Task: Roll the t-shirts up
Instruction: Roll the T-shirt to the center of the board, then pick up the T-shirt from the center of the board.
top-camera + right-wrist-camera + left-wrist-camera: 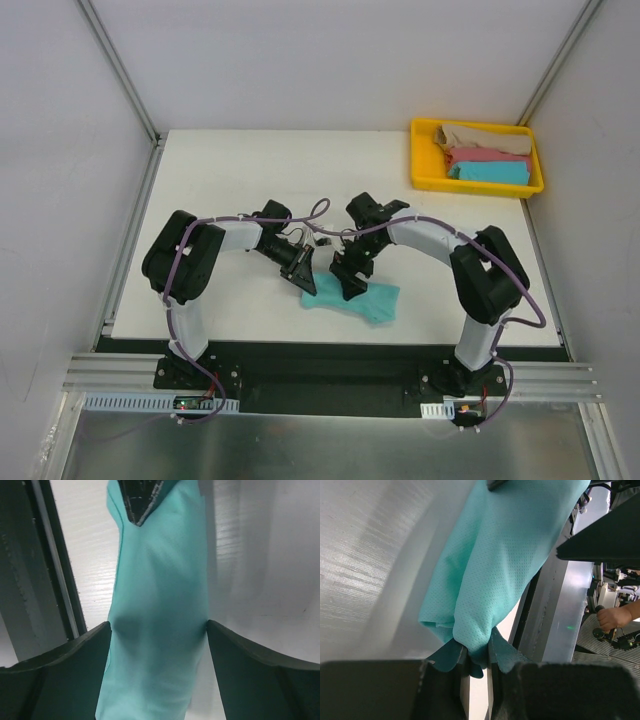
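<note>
left tool (477,657) clamped on one end of the teal t-shirt (377,300) | right tool (157,630) spread apart, straddling it | shirt lies as a narrow band on the desk (220,180) | we judge it light, limp, sagging: pinch the end corners

The teal t-shirt (490,570) runs off the left wrist view's top edge, its end hidden inside the left claw (477,661).

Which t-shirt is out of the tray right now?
The teal t-shirt, lying on the table near the arms with the left pincer pinching its edge; the tan t-shirt, pink t-shirt and sky-blue t-shirt sit in the yellow tray.
</note>
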Robot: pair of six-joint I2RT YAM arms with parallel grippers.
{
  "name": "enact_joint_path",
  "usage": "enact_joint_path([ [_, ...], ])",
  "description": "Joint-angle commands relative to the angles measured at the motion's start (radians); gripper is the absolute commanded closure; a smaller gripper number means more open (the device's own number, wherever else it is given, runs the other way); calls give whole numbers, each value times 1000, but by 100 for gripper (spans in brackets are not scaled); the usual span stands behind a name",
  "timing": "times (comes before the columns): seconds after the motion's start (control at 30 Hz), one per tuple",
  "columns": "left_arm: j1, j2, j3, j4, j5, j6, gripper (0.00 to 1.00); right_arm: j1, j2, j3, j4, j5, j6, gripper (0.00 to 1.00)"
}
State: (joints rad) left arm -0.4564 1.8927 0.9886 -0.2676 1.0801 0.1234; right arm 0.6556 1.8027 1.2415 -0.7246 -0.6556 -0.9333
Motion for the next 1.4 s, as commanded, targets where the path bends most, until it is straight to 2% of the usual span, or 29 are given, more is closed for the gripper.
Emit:
enact_joint_path([
  [0.0, 4, 0, 25, -9, 0, 15, 100, 38, 3, -17, 43, 102, 94, 20],
  [0.07, 4, 0, 28, -10, 1, 13, 100, 68, 6, -25, 51, 178, 102, 20],
  [0.23, 4, 5, 33, -10, -3, 10, 100, 116, 37, -51, 8, 240, 102, 21],
  [0.37, 5, 3, 36, -12, -8, 10, 100, 141, 49, -74, 7, 267, 120, 28],
  [0.4, 5, 0, 38, -10, -12, 9, 100, 144, 53, -73, 7, 272, 126, 38],
  [0.47, 7, 0, 38, -12, -14, 10, 100, 150, 75, -57, -4, 281, 134, 48],
  [0.5, 7, -1, 38, -12, -23, 9, 100, 147, 79, -54, -6, 283, 139, 59],
  [0.53, 7, -4, 42, -12, -29, 5, 100, 148, 81, -53, -7, 286, 139, 65],
  [0.6, 10, -17, 51, -22, -55, 1, 88, 148, 72, -59, -4, 286, 136, 78],
  [0.63, 18, -23, 68, -31, -66, -2, 77, 148, 67, -63, -3, 292, 136, 82],
  [0.67, 25, -30, 82, -41, -66, -1, 73, 147, 60, -65, -7, 298, 136, 86],
  [0.7, 34, -47, 97, -51, -66, -5, 68, 147, 46, -63, -12, 307, 134, 95],
  [0.73, 60, -59, 137, -79, -65, -11, 61, 147, 32, -62, -19, 321, 130, 99],
  [0.77, 76, -72, 162, -94, -65, -13, 49, 145, 20, -60, -28, 333, 131, 99],
  [0.87, 148, -107, 280, -186, -48, 18, 38, 128, -49, -25, -64, 364, 116, 99],
  [0.9, 166, -128, 304, -200, -48, 21, 26, 116, -66, 11, -74, 373, 111, 99],
  [0.93, 182, -138, 353, -228, -48, 34, 7, 108, -92, 31, -84, 401, 114, 99],
  [0.97, 217, -147, 378, -240, -48, 39, 1, 98, -100, 61, -107, 418, 123, 99],
  [1.03, 248, -171, 433, -252, -46, 41, 1, 55, -97, 160, -142, 454, 161, 99],
  [1.17, 277, -211, 472, -262, -133, 50, 1, -56, -43, 334, -219, 554, 255, 99],
  [1.33, 277, -241, 484, -277, -207, 71, 1, -240, 52, 527, -141, 727, 329, 99],
  [1.37, 277, -244, 484, -282, -213, 85, 1, -263, 96, 612, -124, 743, 365, 99],
])
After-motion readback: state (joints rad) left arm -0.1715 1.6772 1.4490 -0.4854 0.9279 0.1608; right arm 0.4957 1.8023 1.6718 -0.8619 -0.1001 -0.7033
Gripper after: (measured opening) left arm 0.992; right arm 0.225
